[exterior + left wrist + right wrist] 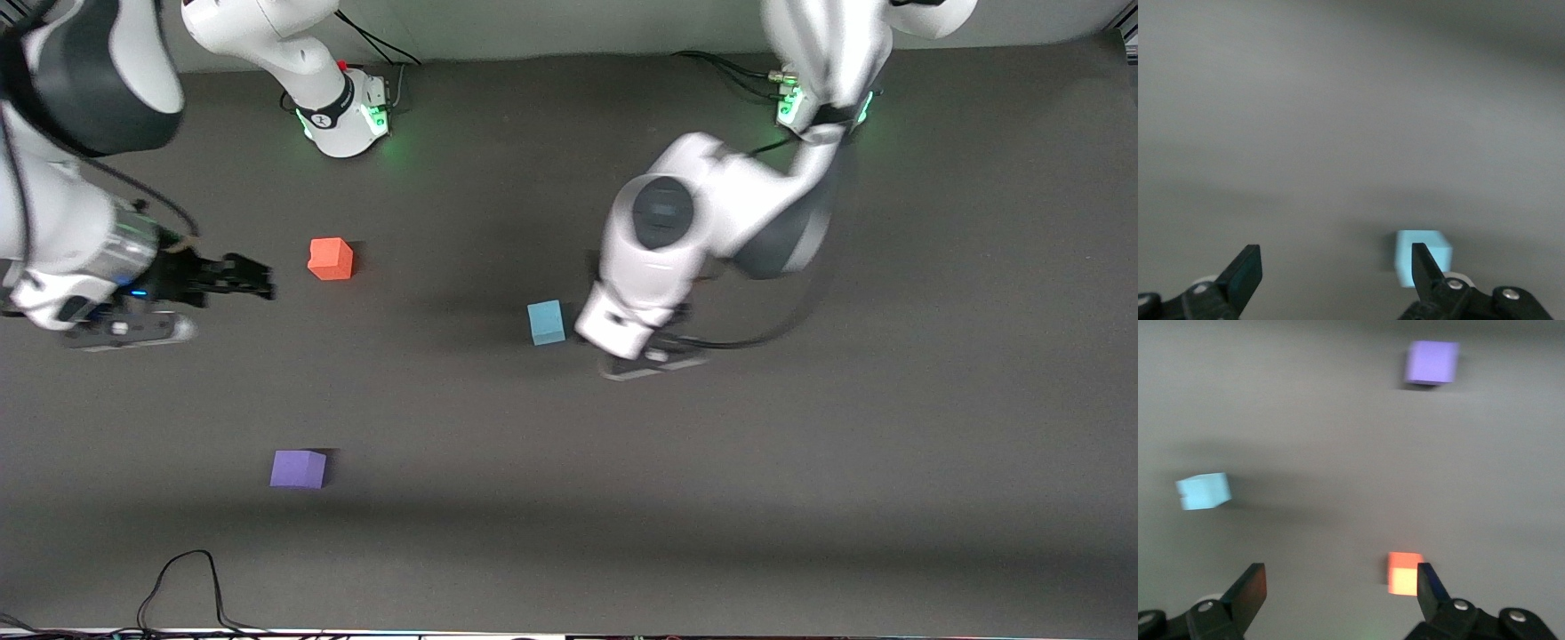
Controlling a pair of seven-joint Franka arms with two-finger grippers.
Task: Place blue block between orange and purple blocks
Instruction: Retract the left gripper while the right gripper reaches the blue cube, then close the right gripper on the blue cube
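The blue block lies on the dark table mid-way along it. The orange block lies toward the right arm's end, and the purple block lies nearer the front camera than it. My left gripper hangs over the table right beside the blue block, on the side toward the left arm's end. In the left wrist view it is open and empty, with the blue block just off one fingertip. My right gripper is open and empty beside the orange block. The right wrist view also shows the purple block and the blue block.
The two arm bases stand at the table's edge farthest from the front camera. A black cable loops on the table's edge nearest that camera. A bare stretch of table lies between the orange and purple blocks.
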